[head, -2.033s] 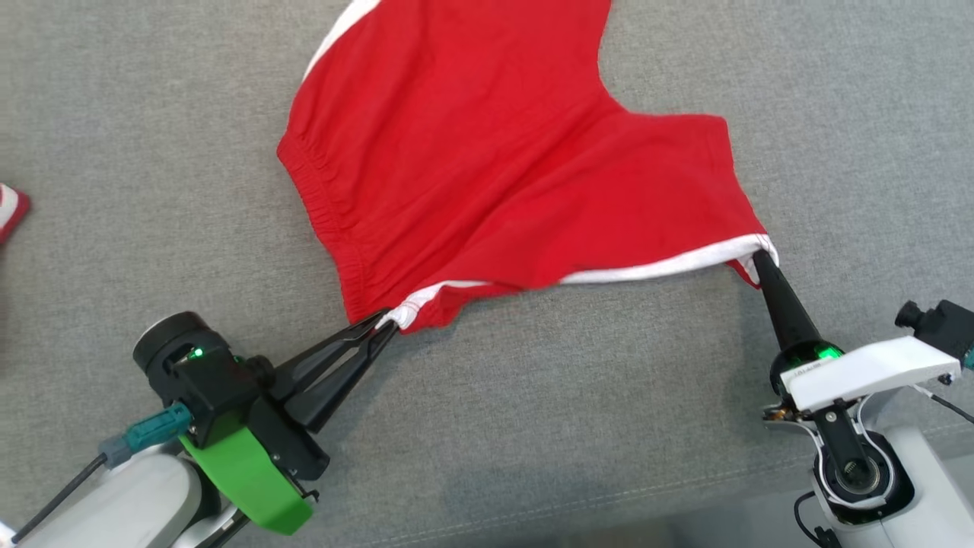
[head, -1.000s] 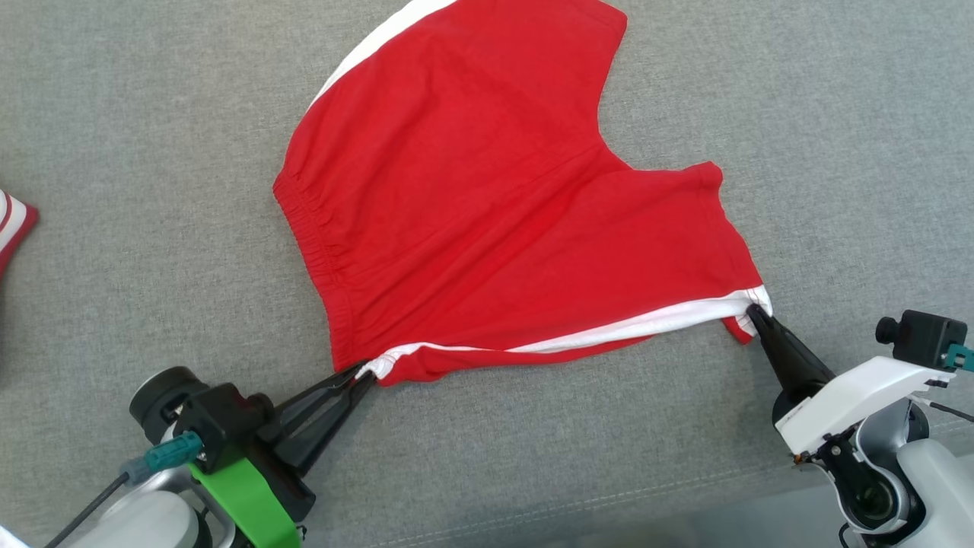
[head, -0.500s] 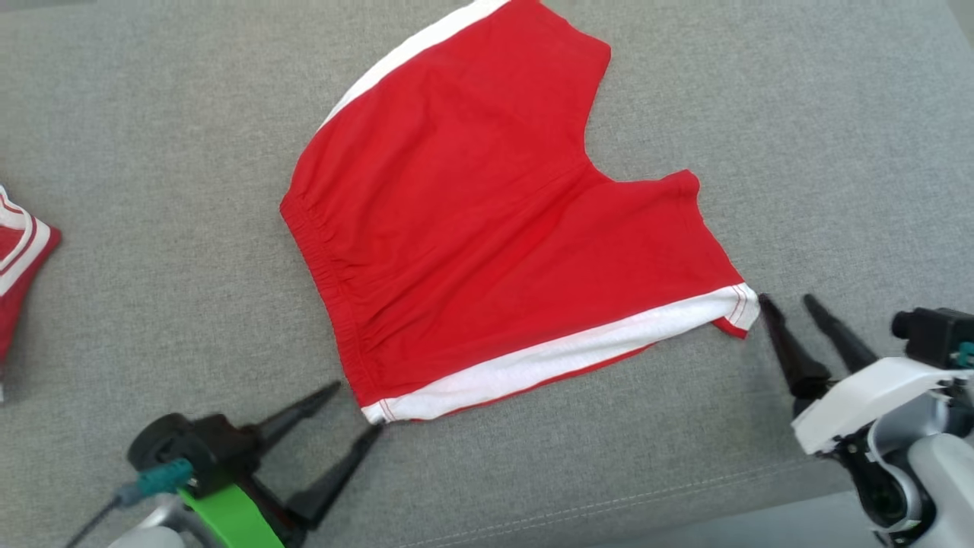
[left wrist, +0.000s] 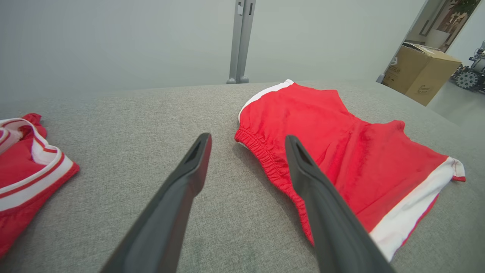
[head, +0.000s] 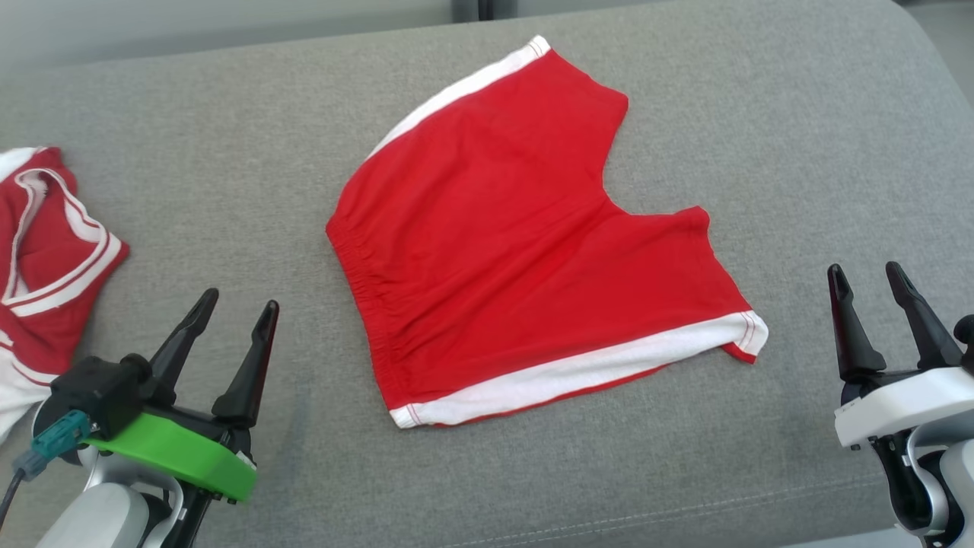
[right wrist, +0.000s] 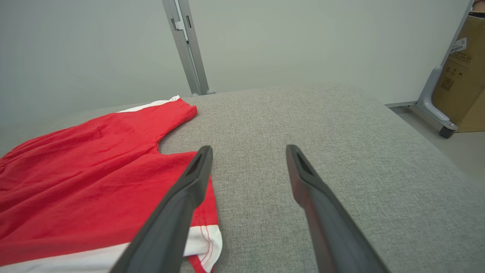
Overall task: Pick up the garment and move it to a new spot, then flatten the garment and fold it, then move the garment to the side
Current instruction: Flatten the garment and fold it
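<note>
Left gripper (head: pixel 240 301): spread wide, holding nothing, over the cushion (head: pixel 190 152) to the near left of the shorts (head: pixel 517 243), clear of them. Right gripper (head: pixel 864 268): same, jaws apart and empty, near the near leg hem, not touching.

Shorts lie mid-cushion at a slant. Waistband faces the left gripper, legs fan toward the far and right side, and a white stripe runs along each outer edge. We judge the flattening about done, with only soft creases near the crotch and gathers at the waistband. Fold comes next.

To fold well, we'd have:
- the left take the near waistband corner, where the white stripe ends;
- the right take the near hem corner;
- each pinch both layers.

That hem corner has a small red bit tucked under, so we'd grab it with the rest. Lift low, keep the edge taut between the two, and carry it over to land stripe on stripe, leg on leg. The thin cloth will likely drag whole if pulled sideways.

Further out:
- A red-and-white top (head: pixel 46 259) lies at the cushion's left edge, well apart.
- A post (left wrist: pixel 240 41) stands behind.
- A box (right wrist: pixel 466 76) sits on the floor to the right. It has a white sticker, codes and dark print, too small for us to read.

No brand legible on the shorts.
</note>
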